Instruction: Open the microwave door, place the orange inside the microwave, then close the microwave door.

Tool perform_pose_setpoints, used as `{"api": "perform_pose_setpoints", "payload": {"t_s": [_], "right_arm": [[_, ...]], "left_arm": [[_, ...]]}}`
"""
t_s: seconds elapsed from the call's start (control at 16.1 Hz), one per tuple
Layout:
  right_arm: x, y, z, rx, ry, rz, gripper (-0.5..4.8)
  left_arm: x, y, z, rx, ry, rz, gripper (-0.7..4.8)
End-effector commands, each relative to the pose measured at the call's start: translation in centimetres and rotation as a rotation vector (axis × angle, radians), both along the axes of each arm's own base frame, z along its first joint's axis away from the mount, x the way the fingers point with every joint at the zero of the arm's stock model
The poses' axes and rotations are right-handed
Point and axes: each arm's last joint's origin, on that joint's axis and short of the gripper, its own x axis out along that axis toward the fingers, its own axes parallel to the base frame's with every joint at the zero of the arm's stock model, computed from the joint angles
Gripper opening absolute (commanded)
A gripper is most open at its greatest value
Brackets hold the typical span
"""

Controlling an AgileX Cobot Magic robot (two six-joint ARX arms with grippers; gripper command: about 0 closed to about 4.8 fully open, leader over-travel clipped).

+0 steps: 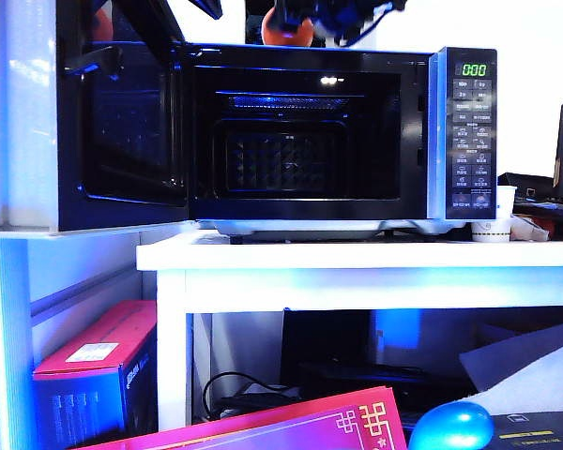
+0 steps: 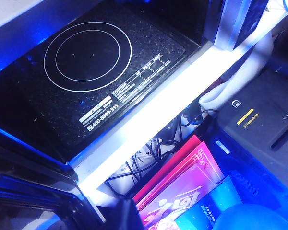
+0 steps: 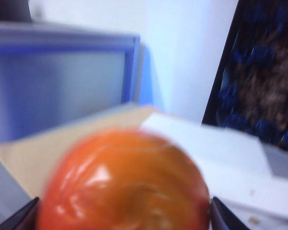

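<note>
White table (image 1: 357, 255), right fingers (image 3: 125, 211) gripping orange (image 3: 125, 182)

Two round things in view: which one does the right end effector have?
The orange, gripped between the right end effector fingers above the microwave. The blue ball sits untouched low in front.

White table (image 1: 357, 255) under microwave (image 1: 310, 141)

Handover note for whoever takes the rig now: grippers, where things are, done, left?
Right gripper: jaws wide, one each side of the orange, held above the microwave top.
Left gripper: not in view; its camera looks at the microwave's flat black floor.
Microwave door: swung fully open to the left, cavity empty.
Done: door open, orange picked up.
Left: put orange inside, close door.
</note>
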Motion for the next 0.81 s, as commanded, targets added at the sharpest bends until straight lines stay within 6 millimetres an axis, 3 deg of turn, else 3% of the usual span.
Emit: {"api": "perform_pose_setpoints", "payload": {"t_s": [0.06, 0.25, 0.31, 0.37, 0.44, 0.62, 0.68, 0.75, 0.81], "right_arm": [[-0.26, 0.03, 0.57, 0.005, -0.024, -0.017, 4.79], [-0.29, 0.10, 0.59, -0.011, -0.038, -0.019, 4.79], [-0.29, 0.10, 0.58, -0.011, -0.038, -0.019, 4.33], [-0.30, 0.10, 0.60, -0.012, -0.039, -0.019, 3.27], [-0.31, 0.10, 0.60, -0.017, -0.043, -0.016, 2.82], [-0.31, 0.10, 0.60, -0.033, -0.055, -0.020, 2.58], [-0.31, 0.10, 0.63, -0.032, -0.058, -0.020, 2.03], [-0.31, 0.10, 0.63, -0.032, -0.058, -0.020, 0.98], [-0.31, 0.10, 0.64, -0.031, -0.059, -0.020, 0.53]], "left_arm": [[0.01, 0.03, 0.08, -0.004, -0.004, 0.005, -0.05], [0.01, 0.03, 0.09, -0.004, -0.005, 0.005, -0.05], [0.02, 0.03, 0.09, -0.004, -0.005, 0.005, -0.05], [0.02, 0.03, 0.09, -0.004, -0.005, 0.005, -0.05], [0.02, 0.03, 0.09, -0.004, -0.005, 0.005, -0.05], [0.02, 0.03, 0.09, -0.004, -0.005, 0.005, -0.05], [0.02, 0.03, 0.08, -0.004, -0.005, 0.005, -0.05], [0.02, 0.03, 0.08, -0.004, -0.005, 0.006, -0.05], [0.02, 0.03, 0.08, -0.004, -0.005, 0.005, -0.05]]}}
